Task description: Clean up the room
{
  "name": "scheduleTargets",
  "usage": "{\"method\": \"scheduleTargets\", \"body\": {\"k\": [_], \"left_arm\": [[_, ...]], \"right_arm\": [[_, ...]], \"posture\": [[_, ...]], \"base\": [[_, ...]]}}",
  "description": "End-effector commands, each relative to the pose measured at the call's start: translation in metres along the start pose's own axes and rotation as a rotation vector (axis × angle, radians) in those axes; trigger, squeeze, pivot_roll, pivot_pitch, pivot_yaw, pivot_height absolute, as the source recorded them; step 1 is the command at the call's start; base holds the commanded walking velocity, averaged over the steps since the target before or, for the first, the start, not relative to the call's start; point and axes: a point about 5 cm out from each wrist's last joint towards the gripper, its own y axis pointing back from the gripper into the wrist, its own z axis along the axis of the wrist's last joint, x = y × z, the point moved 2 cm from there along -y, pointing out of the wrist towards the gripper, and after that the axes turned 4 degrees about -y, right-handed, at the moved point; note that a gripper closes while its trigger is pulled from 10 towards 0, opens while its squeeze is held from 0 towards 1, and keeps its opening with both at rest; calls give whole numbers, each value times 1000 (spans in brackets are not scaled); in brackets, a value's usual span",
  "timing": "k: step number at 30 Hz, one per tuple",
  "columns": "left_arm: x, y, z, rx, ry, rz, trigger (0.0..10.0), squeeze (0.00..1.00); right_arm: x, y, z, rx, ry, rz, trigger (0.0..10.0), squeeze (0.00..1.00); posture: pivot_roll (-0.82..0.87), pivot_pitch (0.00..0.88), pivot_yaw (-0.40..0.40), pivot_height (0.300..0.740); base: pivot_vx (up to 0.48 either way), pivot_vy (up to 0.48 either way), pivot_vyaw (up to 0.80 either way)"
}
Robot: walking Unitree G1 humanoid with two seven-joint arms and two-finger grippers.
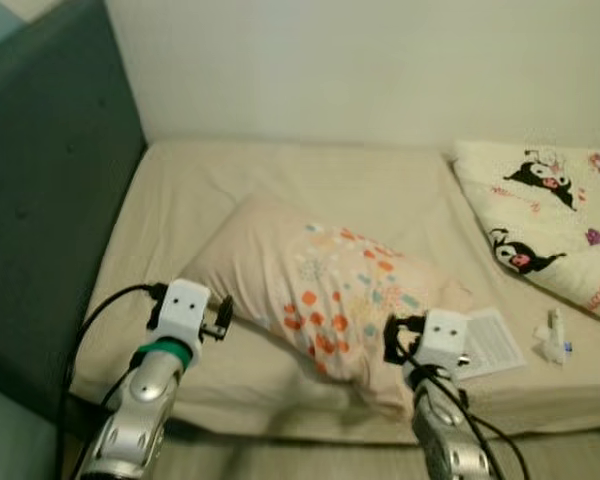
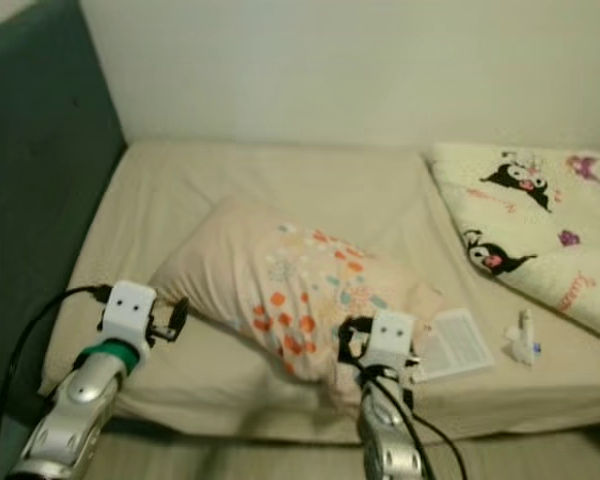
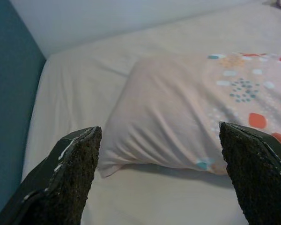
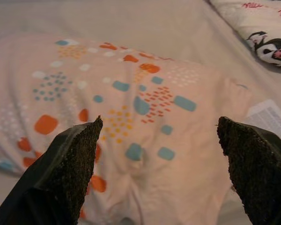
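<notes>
Pillow [image 1: 320,300], pale pink with orange and teal print, lies at frame centre on the beige bed [image 1: 280,170]. Left gripper [image 3: 159,178] is spread wide, holding nothing, at the pillow's plain end, lower left. Right gripper [image 4: 159,173] is likewise wide apart and empty over the printed end, lower centre. Its wrist hides the pillow's near corner. A printed paper [image 1: 492,342] lies partly covered; a small white item [image 1: 555,338] beside it is too small to identify. The cartoon blanket [image 1: 550,215] is cut off at right.

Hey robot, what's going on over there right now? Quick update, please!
Left gripper open, at pillow's left end. Right gripper open over its patterned end. Pillow lies askew on bed, not gripped. Paper and small bottle beside it.
</notes>
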Motion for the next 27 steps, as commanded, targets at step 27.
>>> {"method": "scheduleTargets", "body": {"k": [27], "left_arm": [[-2, 6, 1, -13, 5, 4, 10000, 0]], "right_arm": [[-4, 0, -8, 38, -4, -2, 10000, 0]], "posture": [[98, 9, 5, 740]], "base": [[216, 0, -178]]}}
